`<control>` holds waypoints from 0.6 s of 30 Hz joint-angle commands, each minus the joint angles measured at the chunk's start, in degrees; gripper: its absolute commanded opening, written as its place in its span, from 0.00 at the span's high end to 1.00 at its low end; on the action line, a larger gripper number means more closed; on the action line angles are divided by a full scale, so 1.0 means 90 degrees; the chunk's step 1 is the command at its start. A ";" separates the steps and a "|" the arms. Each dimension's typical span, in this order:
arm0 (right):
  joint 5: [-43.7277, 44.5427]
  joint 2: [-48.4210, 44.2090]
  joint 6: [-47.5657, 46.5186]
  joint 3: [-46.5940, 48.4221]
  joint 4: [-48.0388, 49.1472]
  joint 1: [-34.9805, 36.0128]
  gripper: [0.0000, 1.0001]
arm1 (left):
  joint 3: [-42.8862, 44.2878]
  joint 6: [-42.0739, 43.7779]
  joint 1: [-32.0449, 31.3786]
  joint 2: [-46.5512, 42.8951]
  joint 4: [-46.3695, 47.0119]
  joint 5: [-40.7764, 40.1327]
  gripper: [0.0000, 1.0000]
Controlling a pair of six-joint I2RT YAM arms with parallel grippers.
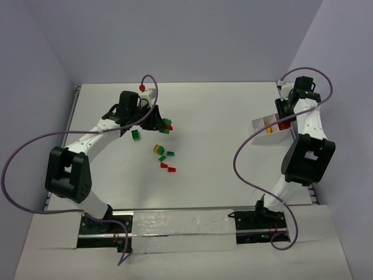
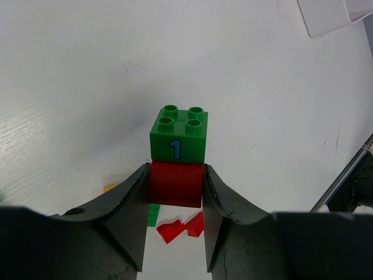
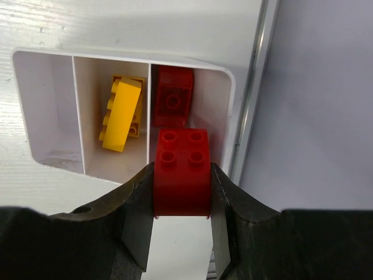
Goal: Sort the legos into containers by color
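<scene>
My left gripper [image 2: 176, 175] is shut on a red lego [image 2: 176, 185] with a green lego marked "1" [image 2: 178, 136] stuck to its far end, held above the table. In the top view this gripper [image 1: 158, 121] and its stack [image 1: 168, 126] are left of centre. My right gripper [image 3: 182, 175] is shut on a red lego [image 3: 181, 169], held over the right compartment of the white tray [image 3: 230, 105]. That compartment holds a red lego [image 3: 173, 96], the middle one two yellow legos [image 3: 122, 114], and the left one is empty. The tray [image 1: 263, 124] sits far right.
Loose legos lie mid-table: a yellow-green one [image 1: 157, 149], three green ones [image 1: 170, 154] and two red ones [image 1: 168, 167]. The red ones [image 2: 180, 227] show under my left gripper. The table's metal edge rail [image 3: 259, 87] runs just right of the tray.
</scene>
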 commanded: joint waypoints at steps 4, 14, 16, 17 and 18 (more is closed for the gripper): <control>0.0275 0.0257 -0.0050 0.0619 -0.0332 -0.0008 0.67 | 0.0288 -0.0022 -0.0013 0.0044 -0.0003 0.0132 1.00; 0.0346 0.0352 -0.0047 0.0694 -0.0434 0.0009 0.58 | 0.0349 -0.0003 -0.0013 0.0074 -0.0061 0.0142 1.00; 0.0358 0.0370 -0.0050 0.0702 -0.0471 0.0016 0.54 | 0.0346 -0.0003 -0.0013 0.0064 -0.0060 0.0147 1.00; 0.0366 0.0371 -0.0057 0.0703 -0.0479 0.0012 0.52 | 0.0349 -0.0006 -0.0013 0.0067 -0.0051 0.0151 1.00; 0.0372 0.0365 -0.0069 0.0697 -0.0479 0.0012 0.52 | 0.0355 -0.0012 -0.0013 0.0073 -0.0051 0.0151 1.00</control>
